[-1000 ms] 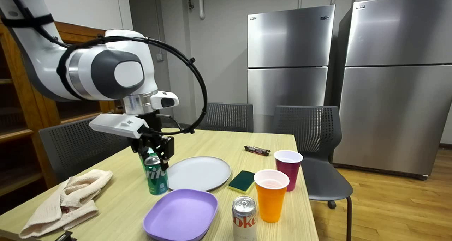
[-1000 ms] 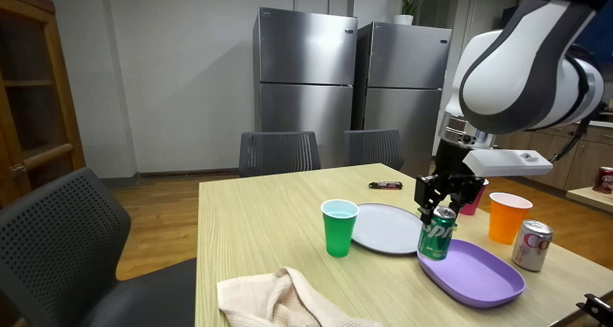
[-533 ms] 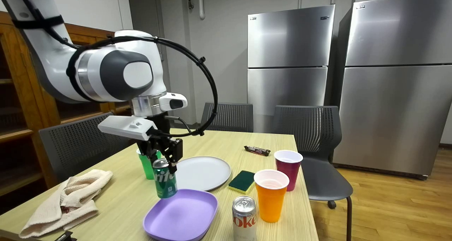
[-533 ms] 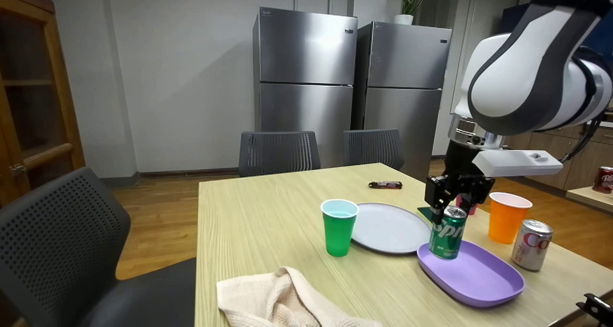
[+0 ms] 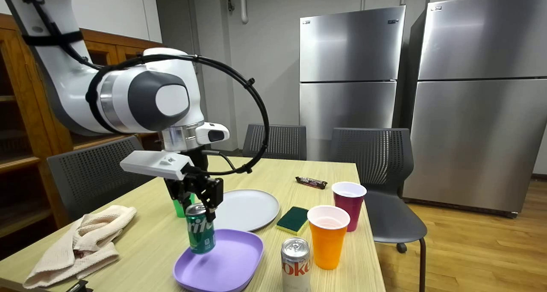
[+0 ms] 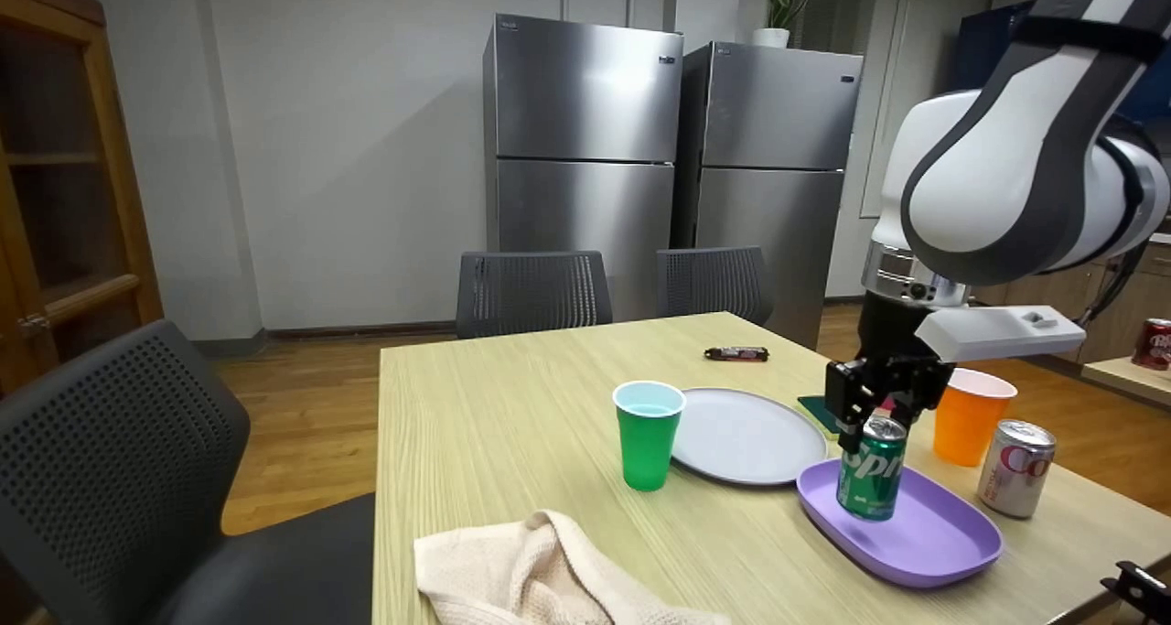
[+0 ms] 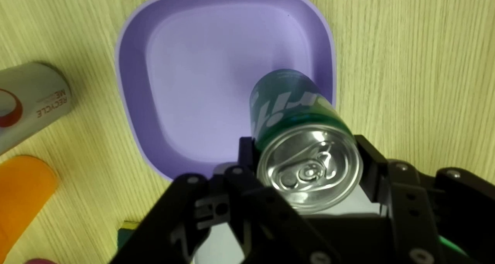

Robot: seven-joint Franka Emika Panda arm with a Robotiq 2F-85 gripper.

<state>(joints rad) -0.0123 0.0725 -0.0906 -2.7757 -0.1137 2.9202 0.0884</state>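
Green Sprite can [image 6: 871, 483]: roughly upright over the inside of the purple plate [image 6: 947, 535], at the end nearer the grey plate [image 6: 750, 437]; whether its base touches cannot be told.
Tool [image 7: 306, 154]: spread to the can's width, clamped on both its sides near the top.
Grip on the can: done, and steady by the look of it.
Position over the plate: reached; the base falls within the purple rim in both exterior views.
Release: not yet made, seemingly the part left.
Near the purple plate: silver Coke can [image 5: 295, 268], with orange cup [image 5: 329, 243] just beside it.
Elsewhere on the surface [image 6: 494, 424]: green cup [image 6: 648, 447], bunched beige cloth [image 5: 87, 236].
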